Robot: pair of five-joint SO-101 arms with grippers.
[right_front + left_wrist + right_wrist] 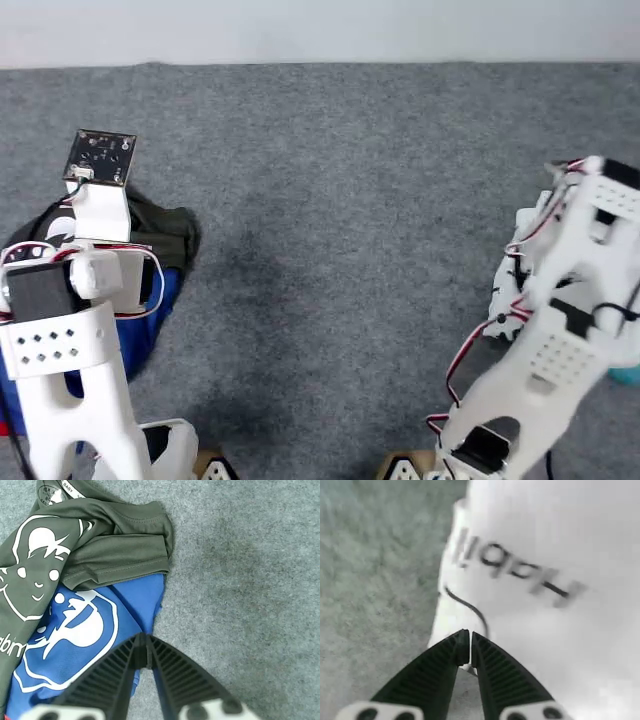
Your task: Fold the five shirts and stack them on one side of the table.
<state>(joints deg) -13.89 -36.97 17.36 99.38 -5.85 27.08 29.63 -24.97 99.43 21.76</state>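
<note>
The olive shirt [115, 545] overlaps the blue shirt [75, 645]; right wrist: white shirt [545, 555].

Bright, even light; soft shadows (faint) fall on the grey table [350, 150].

The grey, carpet-like bench [340, 200] carries an olive shirt [120, 550] overlapping a blue shirt [137, 597] on one side and a white shirt [560, 530] on the other.
</note>
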